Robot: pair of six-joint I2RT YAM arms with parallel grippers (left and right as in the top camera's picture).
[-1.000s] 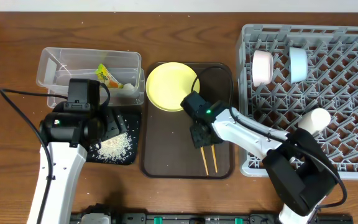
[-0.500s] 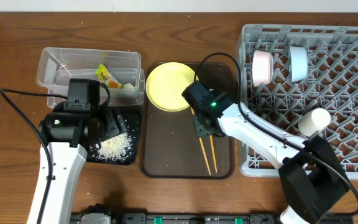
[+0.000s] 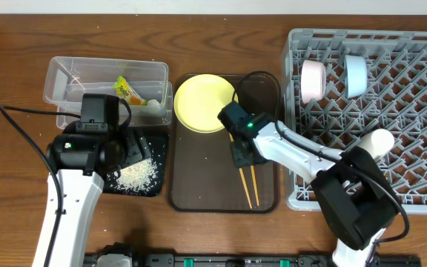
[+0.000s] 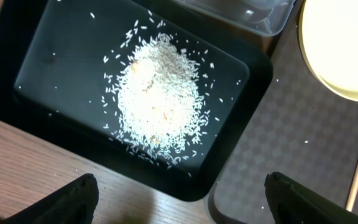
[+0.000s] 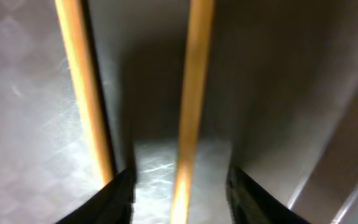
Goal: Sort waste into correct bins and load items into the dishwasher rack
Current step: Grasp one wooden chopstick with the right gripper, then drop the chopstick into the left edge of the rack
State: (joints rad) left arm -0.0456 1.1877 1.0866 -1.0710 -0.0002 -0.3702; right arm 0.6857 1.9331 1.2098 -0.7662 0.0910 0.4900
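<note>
Two wooden chopsticks (image 3: 247, 184) lie on the brown serving tray (image 3: 199, 185). My right gripper (image 3: 242, 154) is open and low over them; in the right wrist view one chopstick (image 5: 188, 118) runs between the fingers (image 5: 180, 193) and the other (image 5: 84, 93) lies just left. The yellow plate (image 3: 202, 102) sits at the tray's far end. White rice (image 3: 138, 174) lies in the black tray (image 3: 150, 144); it also shows in the left wrist view (image 4: 157, 102). My left gripper (image 4: 179, 202) is open and empty above it. The yellow-green wrapper (image 3: 128, 90) lies in the clear box (image 3: 73, 78).
The grey rack (image 3: 391, 148) stands at the right, holding a pinkish-white bowl (image 3: 312, 80), a light blue bowl (image 3: 355, 76) and a pale cup (image 3: 373, 144). The plate's edge (image 4: 340, 56) shows in the left wrist view. Bare wooden table (image 3: 13, 178) lies to the left.
My right gripper moved up the tray toward the plate, then settled slightly back and lower over the chopsticks. The left arm has not moved.
</note>
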